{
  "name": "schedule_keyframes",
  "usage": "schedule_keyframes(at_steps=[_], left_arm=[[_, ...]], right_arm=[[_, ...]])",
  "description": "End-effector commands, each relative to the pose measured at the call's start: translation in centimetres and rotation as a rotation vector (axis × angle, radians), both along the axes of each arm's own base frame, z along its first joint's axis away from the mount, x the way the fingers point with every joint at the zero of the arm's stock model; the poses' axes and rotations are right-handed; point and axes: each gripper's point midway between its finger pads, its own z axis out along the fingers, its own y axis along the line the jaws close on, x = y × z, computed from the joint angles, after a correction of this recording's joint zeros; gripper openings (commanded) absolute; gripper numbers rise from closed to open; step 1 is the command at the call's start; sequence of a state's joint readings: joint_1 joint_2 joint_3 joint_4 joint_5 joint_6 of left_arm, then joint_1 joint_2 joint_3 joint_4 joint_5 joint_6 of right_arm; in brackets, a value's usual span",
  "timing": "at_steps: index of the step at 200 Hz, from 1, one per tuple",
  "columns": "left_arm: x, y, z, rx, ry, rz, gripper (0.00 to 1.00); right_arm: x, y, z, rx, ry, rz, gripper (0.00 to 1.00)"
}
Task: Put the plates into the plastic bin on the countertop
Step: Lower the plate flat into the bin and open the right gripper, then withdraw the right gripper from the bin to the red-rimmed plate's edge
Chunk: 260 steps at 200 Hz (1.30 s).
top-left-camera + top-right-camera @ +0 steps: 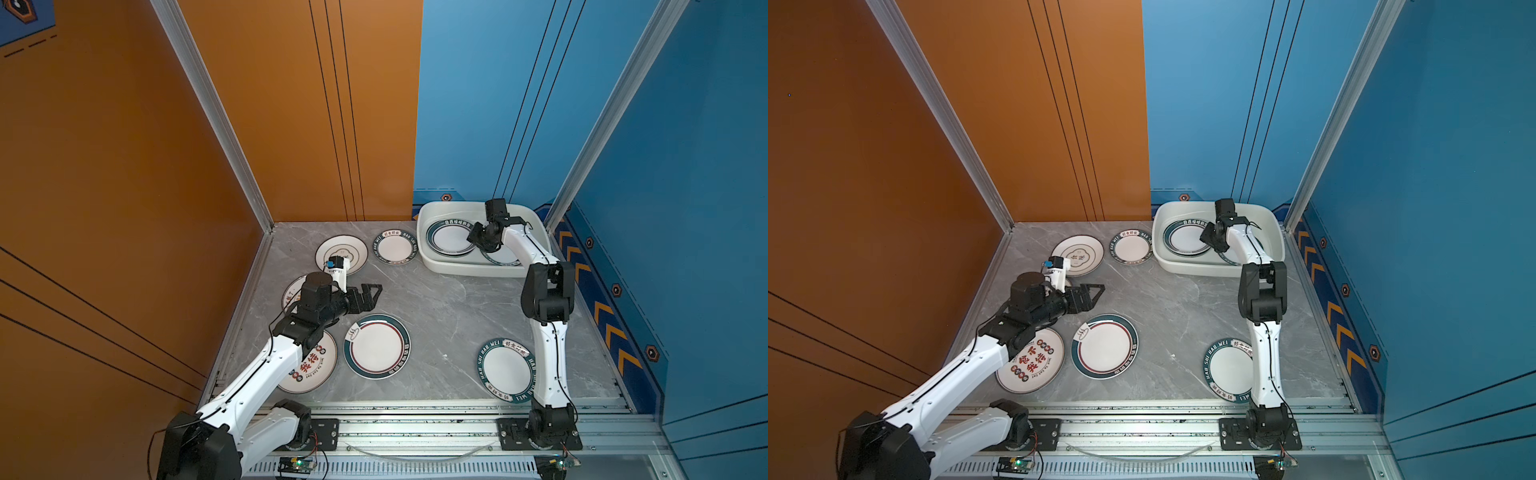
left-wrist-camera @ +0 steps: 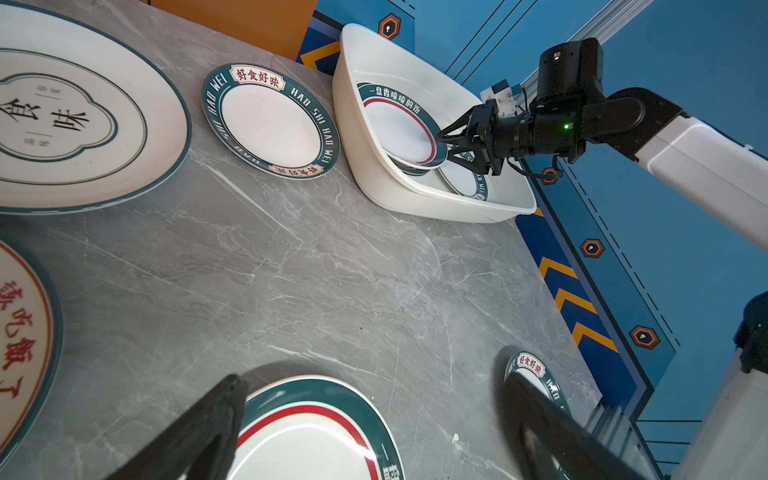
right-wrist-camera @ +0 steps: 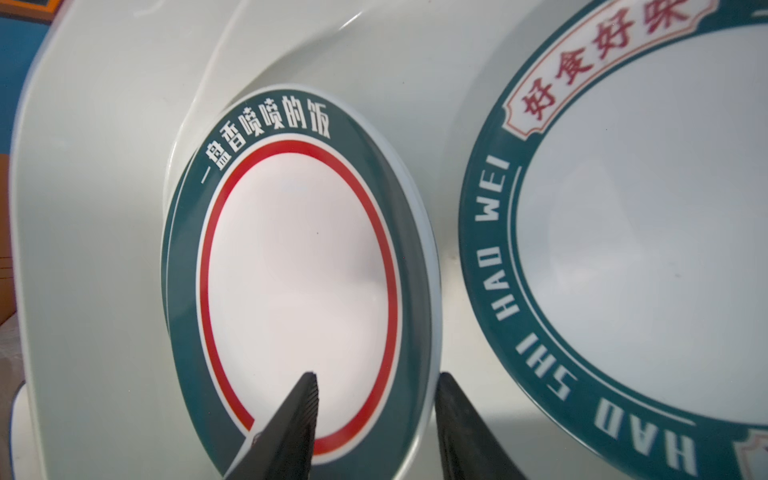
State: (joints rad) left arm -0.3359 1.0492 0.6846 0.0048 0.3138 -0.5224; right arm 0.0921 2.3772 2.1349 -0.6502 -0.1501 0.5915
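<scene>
We judge the release in hand: right gripper [image 2: 442, 145], jaws parted and empty, over the red-lined plate [image 3: 299, 266] lying in the plastic bin [image 1: 465, 269]. Left gripper [image 1: 375, 296] spread wide, empty. Next we need a clear lift-out, then another plate off the countertop [image 1: 449, 316].

Grey marble table [image 1: 436, 307] carries white bin [image 1: 469, 269] at far-right corner, plus six plates: quatrefoil plate [image 1: 351, 247], small lettered plate [image 1: 395, 247] beside bin, part-hidden plate [image 1: 291, 293], character plate [image 1: 316, 370], red-lined plate [image 1: 377, 346] front-centre, lettered plate [image 1: 505, 370] front-right.
</scene>
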Motion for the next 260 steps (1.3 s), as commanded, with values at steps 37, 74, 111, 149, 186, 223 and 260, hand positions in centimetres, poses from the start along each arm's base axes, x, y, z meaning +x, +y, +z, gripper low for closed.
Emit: schedule_keyframes(at_steps=[37, 74, 111, 149, 186, 223, 260], left_arm=[[-0.4, -0.1, 0.0, 0.021, -0.014, -0.014, 0.98], [-0.3, 0.8, 0.0, 0.043, -0.007, 0.033, 0.98], [-0.2, 2.1, -0.3, 0.066, -0.001, 0.086, 0.98], [0.4, 3.3, -0.3, 0.051, -0.005, 0.136, 0.98], [1.0, 2.9, 0.0, 0.022, -0.01, 0.128, 0.98], [1.6, 2.5, -0.1, -0.001, -0.003, 0.122, 0.98], [1.8, 2.0, 0.1, -0.021, 0.0, 0.115, 0.98]], right_arm=[[-1.7, -1.5, 6.7, -0.161, -0.077, 0.022, 0.49], [-5.0, 0.8, 12.0, -0.128, -0.198, 0.101, 0.49], [-12.2, 7.2, 13.0, 0.079, -0.247, 0.353, 0.49], [-21.6, 13.6, 9.4, 0.296, -0.142, 0.582, 0.49], [-28.6, 16.5, 5.4, 0.353, -0.068, 0.653, 0.49], [-31.2, 18.5, 2.3, 0.4, -0.037, 0.631, 0.48], [-32.7, 21.6, -1.0, 0.431, 0.011, 0.662, 0.48]])
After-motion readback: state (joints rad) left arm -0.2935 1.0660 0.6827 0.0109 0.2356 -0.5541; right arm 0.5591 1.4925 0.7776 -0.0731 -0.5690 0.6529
